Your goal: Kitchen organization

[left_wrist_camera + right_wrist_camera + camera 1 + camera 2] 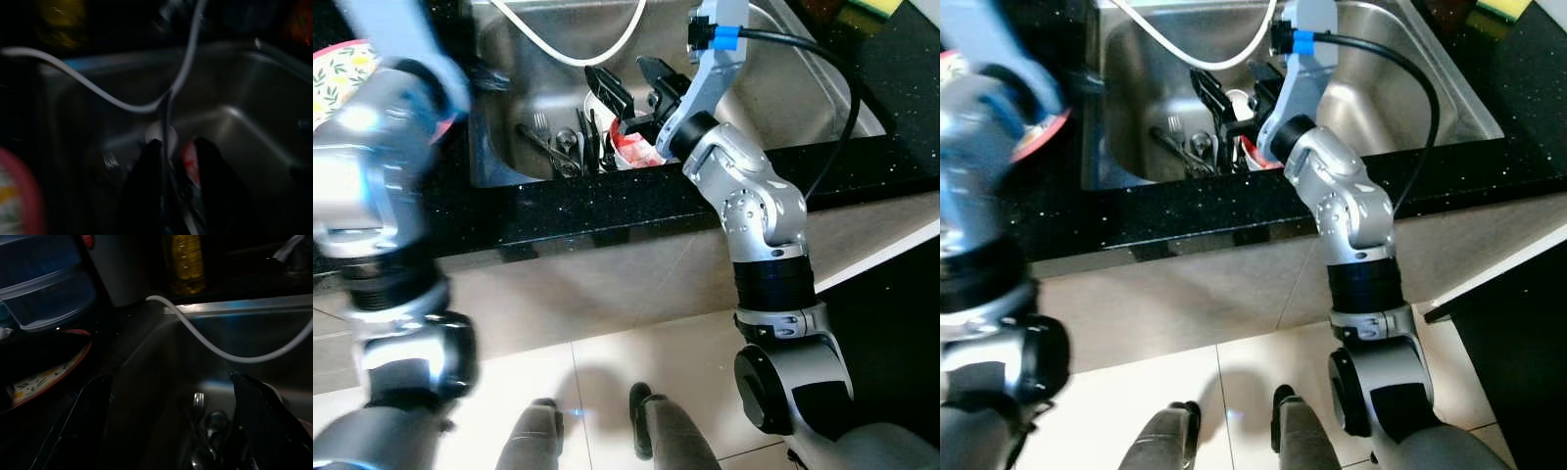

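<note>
Over the stainless steel sink basin (783, 88) set into the black speckled counter (636, 211), the right gripper (631, 83) hangs with its two long black fingers spread wide and nothing between them, just above the clutter at the basin's near wall. That clutter is the likely object of the tidying: a loose heap of metal cutlery (563, 147), with a fork and what look like spoons lying crossed over one another, and right beside it a white dish smeared or patterned with red (631, 149), partly hidden behind the gripper. The cutlery should be stiff, light and slippery, probably wet, so a handle lying free of the pile would be the best place to pinch; the dish is likely breakable and smooth, and its rim looks the safest hold. A white cable or hose (573, 49) loops down across the basin and could snag an arm. The left gripper (178, 196) appears blurred in its wrist view, pointing into the same basin, and I cannot tell how far it is open. On the counter to the left rests a floral plate with a red rim (337, 73).
</note>
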